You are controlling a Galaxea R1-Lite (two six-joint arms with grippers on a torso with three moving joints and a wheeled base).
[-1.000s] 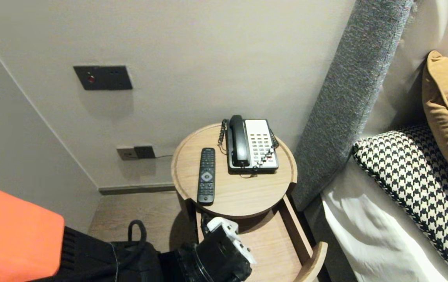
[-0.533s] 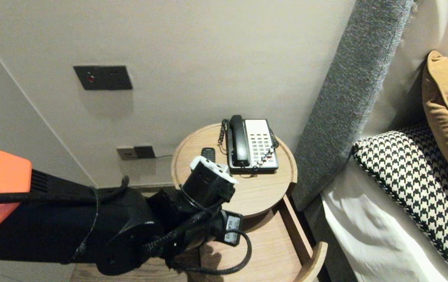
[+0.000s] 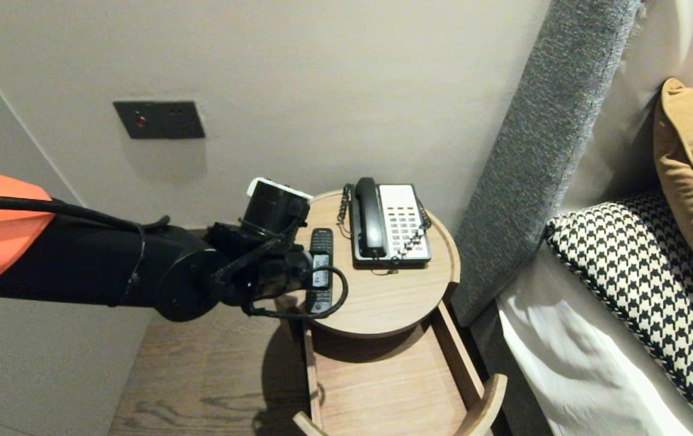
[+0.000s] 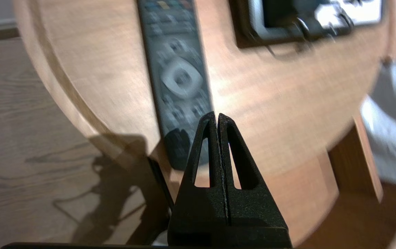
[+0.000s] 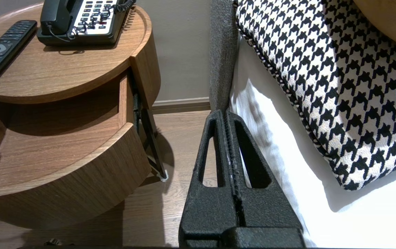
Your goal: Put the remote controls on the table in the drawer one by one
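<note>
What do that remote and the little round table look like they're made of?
Remote: likely matte black plastic, with rubbery-looking buttons. Round table: wood or wood-look veneer, satin finish; grain lines run across its top.

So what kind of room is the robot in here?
Most likely a hotel bedroom. A round wooden bedside table holds a corded phone and a TV remote, and next to it stands a bed with a grey padded headboard and a houndstooth pillow.

Hotel bedroom: bedside table, telephone, headboard
</note>
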